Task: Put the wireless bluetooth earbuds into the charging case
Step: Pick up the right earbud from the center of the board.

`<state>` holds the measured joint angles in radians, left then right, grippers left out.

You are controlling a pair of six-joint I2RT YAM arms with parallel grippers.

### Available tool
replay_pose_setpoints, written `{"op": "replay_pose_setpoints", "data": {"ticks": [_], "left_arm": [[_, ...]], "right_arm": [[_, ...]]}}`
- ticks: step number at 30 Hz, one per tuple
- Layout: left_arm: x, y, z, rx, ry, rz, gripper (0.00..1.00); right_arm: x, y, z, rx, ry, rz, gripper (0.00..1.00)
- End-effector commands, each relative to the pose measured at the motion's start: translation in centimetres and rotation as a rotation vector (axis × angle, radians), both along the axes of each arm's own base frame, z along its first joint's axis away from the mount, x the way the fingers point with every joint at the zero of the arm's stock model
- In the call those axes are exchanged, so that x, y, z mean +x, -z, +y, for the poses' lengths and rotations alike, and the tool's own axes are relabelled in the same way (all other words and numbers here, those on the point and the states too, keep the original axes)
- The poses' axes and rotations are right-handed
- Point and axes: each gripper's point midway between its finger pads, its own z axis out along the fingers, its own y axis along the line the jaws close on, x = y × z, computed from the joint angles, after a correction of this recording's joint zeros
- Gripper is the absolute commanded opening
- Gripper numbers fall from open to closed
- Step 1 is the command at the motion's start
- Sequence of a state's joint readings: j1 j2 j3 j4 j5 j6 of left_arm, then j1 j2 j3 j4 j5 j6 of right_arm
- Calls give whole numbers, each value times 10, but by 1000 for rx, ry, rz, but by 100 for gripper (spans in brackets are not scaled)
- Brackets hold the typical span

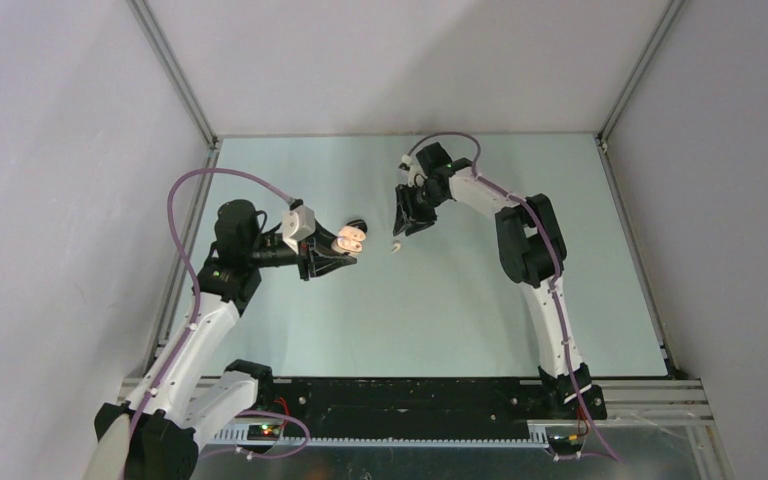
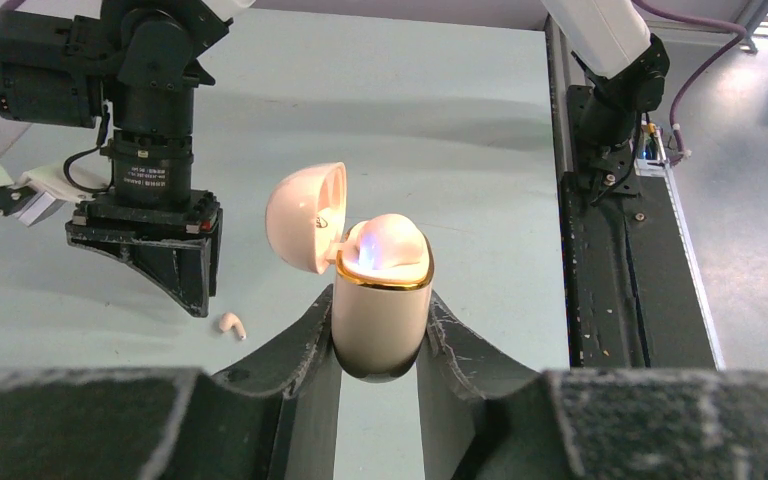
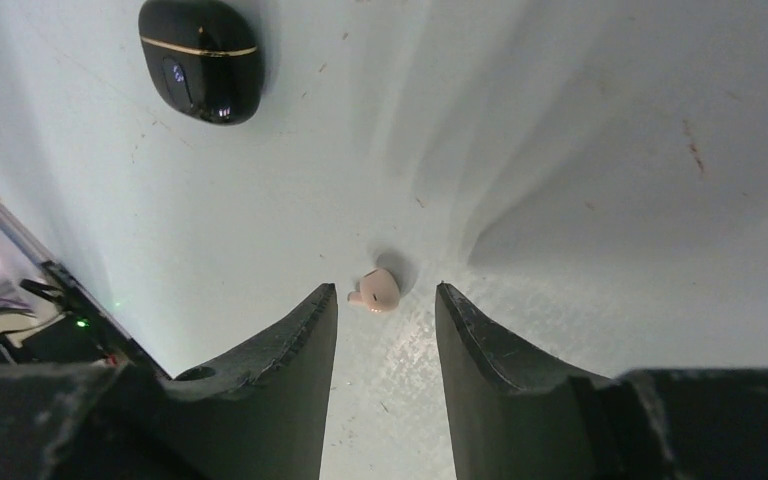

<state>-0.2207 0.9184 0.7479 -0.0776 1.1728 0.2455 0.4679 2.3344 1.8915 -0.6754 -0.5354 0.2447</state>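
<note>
My left gripper (image 2: 380, 302) is shut on the beige charging case (image 2: 380, 320), held upright above the table with its lid (image 2: 305, 215) swung open to the left. A pale rounded shape with a blue glow (image 2: 385, 243) fills the case's mouth. One beige earbud (image 3: 376, 289) lies on the table, also seen as the earbud (image 2: 230, 324) and the earbud (image 1: 396, 246). My right gripper (image 3: 386, 290) points down at it, open, with the earbud just beyond the fingertips and touching neither finger. From above, the left gripper (image 1: 345, 248) and right gripper (image 1: 405, 225) stand close together mid-table.
A shut black case (image 3: 200, 60) with a gold seam lies on the table beyond the earbud, close to the held beige case (image 1: 352, 238). The table's metal frame rail (image 2: 600, 300) runs along the right side of the left wrist view.
</note>
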Motion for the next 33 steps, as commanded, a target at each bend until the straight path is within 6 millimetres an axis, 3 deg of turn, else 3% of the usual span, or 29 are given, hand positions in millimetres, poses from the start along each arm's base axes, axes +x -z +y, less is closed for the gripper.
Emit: {"op": "replay_pose_setpoints", "data": {"ticks": [1,11,33], "left_arm": [[0,-16,-2,-7,14,-65,12],[-1,-17,-2,-9,15,-69,12],[-2,-18,-3,-9,19,-70,12]], "right_arm": [[-2,-1,1,-81,-102,-75,46],[-15,8,4,-147,-226,-95,46],[-13,18,14,-162,-236,-95,40]]}}
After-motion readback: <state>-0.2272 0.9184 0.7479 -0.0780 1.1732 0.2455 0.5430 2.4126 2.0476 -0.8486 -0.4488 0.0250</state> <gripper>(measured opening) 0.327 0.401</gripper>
